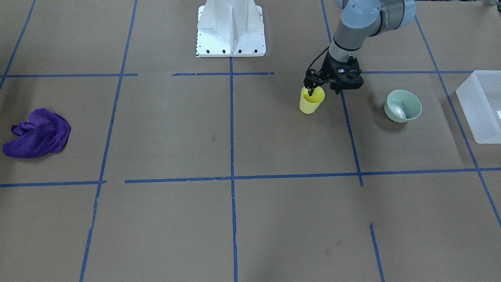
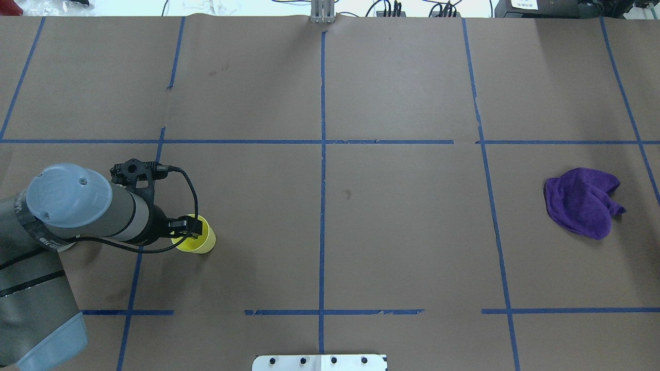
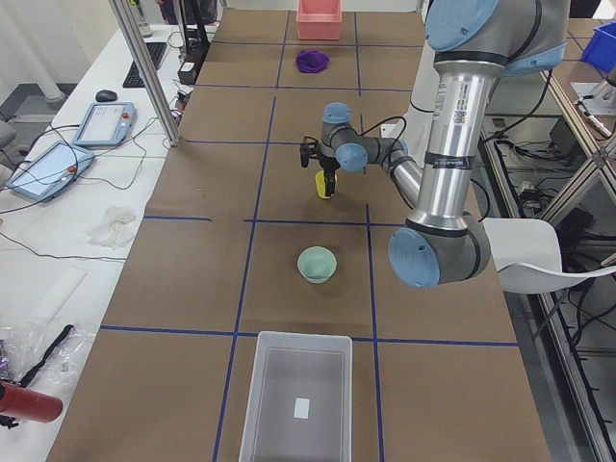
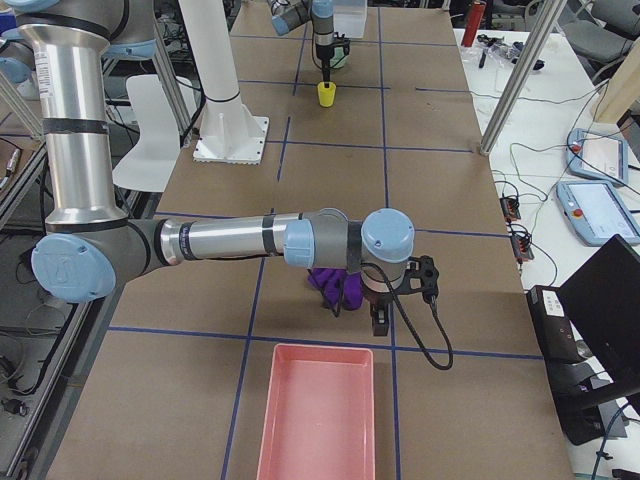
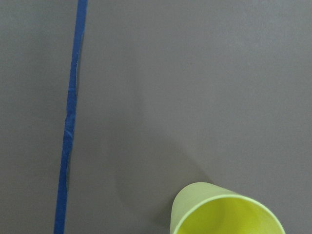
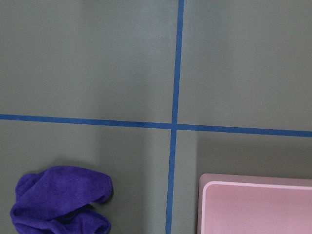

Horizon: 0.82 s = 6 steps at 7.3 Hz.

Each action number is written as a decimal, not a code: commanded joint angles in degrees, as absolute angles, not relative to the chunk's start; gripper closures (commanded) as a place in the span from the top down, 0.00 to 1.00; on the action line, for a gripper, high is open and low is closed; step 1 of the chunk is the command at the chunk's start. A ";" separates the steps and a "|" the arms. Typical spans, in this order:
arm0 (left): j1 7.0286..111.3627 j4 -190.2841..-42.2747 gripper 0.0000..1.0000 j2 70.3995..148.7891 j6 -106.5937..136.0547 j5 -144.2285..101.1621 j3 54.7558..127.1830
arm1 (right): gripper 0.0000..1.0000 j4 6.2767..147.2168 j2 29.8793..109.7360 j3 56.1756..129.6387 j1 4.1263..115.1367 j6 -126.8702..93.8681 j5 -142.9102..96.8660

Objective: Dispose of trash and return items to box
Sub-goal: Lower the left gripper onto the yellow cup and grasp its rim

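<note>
The yellow cup (image 1: 311, 102) stands upright on the brown table, also in the overhead view (image 2: 198, 242) and at the bottom of the left wrist view (image 5: 226, 212). My left gripper (image 1: 310, 90) is at its rim, one finger inside the cup, and the jaws are still wide open, just starting to close. The pale green bowl (image 1: 403, 105) sits apart between the cup and the box, with a small shiny crumpled piece (image 1: 399, 111) inside. The frosted-white box (image 1: 480, 105) lies at the table's end and looks empty (image 3: 298, 395). My right gripper (image 4: 381, 322) hangs over a purple cloth; I cannot tell whether it is open or shut.
The purple cloth (image 1: 37, 134) lies crumpled at the far end from the box, also in the right wrist view (image 6: 61, 201). A pink tray (image 4: 318, 412) sits beyond it. The white robot base (image 1: 231, 29) stands at the table's edge.
</note>
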<state>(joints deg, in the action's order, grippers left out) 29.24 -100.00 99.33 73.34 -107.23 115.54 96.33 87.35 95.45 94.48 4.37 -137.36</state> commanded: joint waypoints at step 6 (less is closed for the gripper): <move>29.26 -99.58 0.00 99.76 73.57 -108.10 114.95 | 1.00 96.33 87.36 96.85 94.48 2.99 -137.37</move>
<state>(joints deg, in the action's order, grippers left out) 28.88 -99.62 99.69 73.73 -107.64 114.44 96.26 87.36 96.66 94.48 3.17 -137.35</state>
